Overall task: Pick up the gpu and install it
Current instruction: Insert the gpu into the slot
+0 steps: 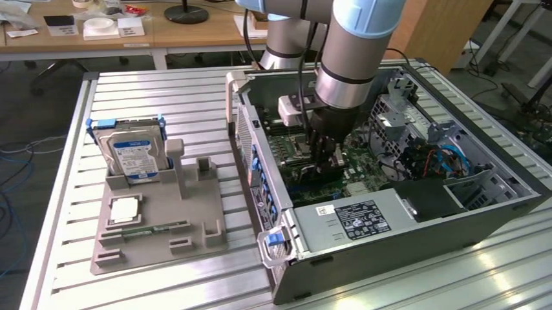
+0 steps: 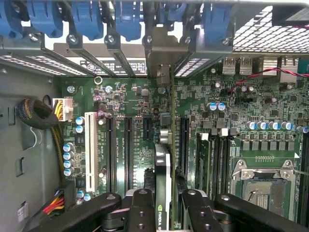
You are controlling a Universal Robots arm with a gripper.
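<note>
Clamping the gpu edge-on between the black fingers of the gripper, pointing its thin dark length straight ahead, parallel to the long dark slots. Aiming its silvery bracket end at the blue latches. Hanging close over the green motherboard inside the open metal case.

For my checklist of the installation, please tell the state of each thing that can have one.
computer case: open, interior exposed.
pincer: shut on the gpu.
gpu: gripped, standing on edge over the motherboard slots.
hard drive: upright in the grey holder, outside the computer case.
memory stick: standing on edge in the grey holder.
</note>
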